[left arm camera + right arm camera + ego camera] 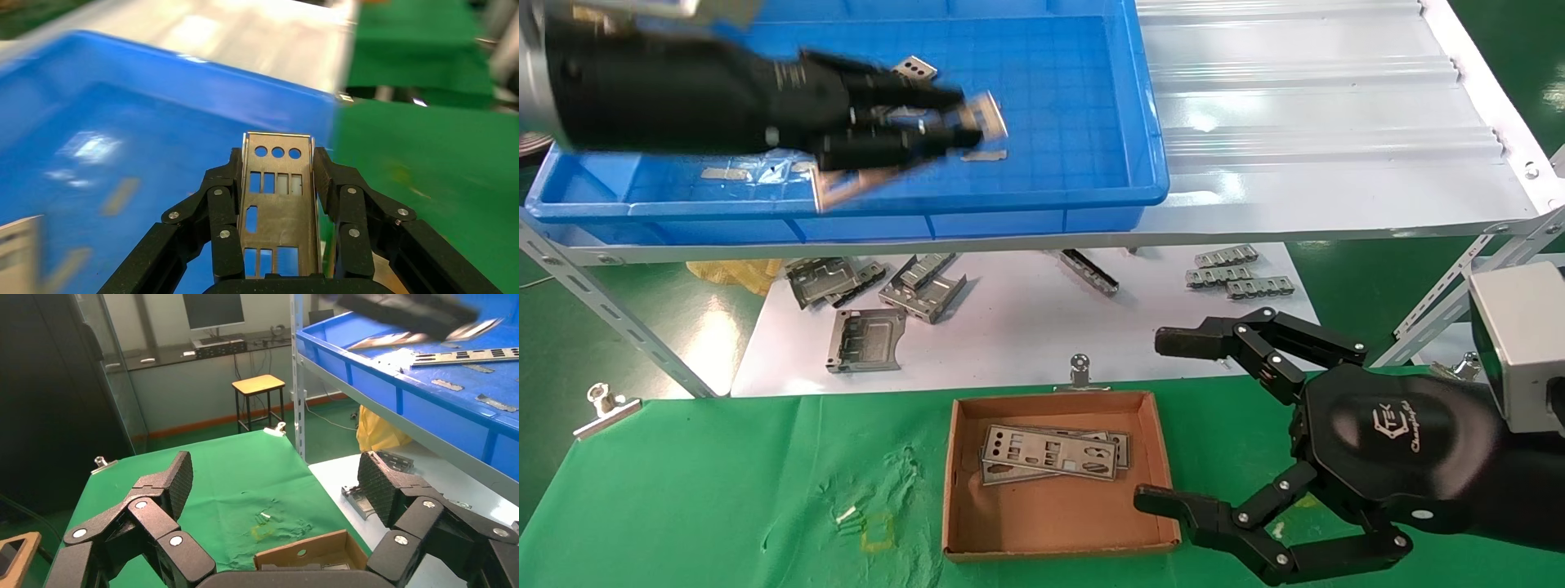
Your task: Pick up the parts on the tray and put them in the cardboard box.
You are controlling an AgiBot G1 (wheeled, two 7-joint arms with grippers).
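Tray comes first, because it is the biggest thing here. It is bright blue with a grid floor, and it sits on the white shelf up at the back. Inside it I see small grey tape strips lying flat near its front wall, one long plate with holes farther back, and my left gripper.

My left gripper is over the tray floor with its fingers pressed on a silver part. The left wrist view shows this part standing between the two fingers, long way out, with three round holes at its far end and square holes below.

Next in size is the cardboard box. It is brown and low, and it sits on the green cloth close in front of me. Two silver parts lie flat in it, one on top of the other, near its back wall. The rest of its floor is bare.

My right gripper hangs just beside the box on its right side, with its fingers spread wide and nothing in them.

Grey bent brackets lie on the white sheet under the shelf, behind the box.
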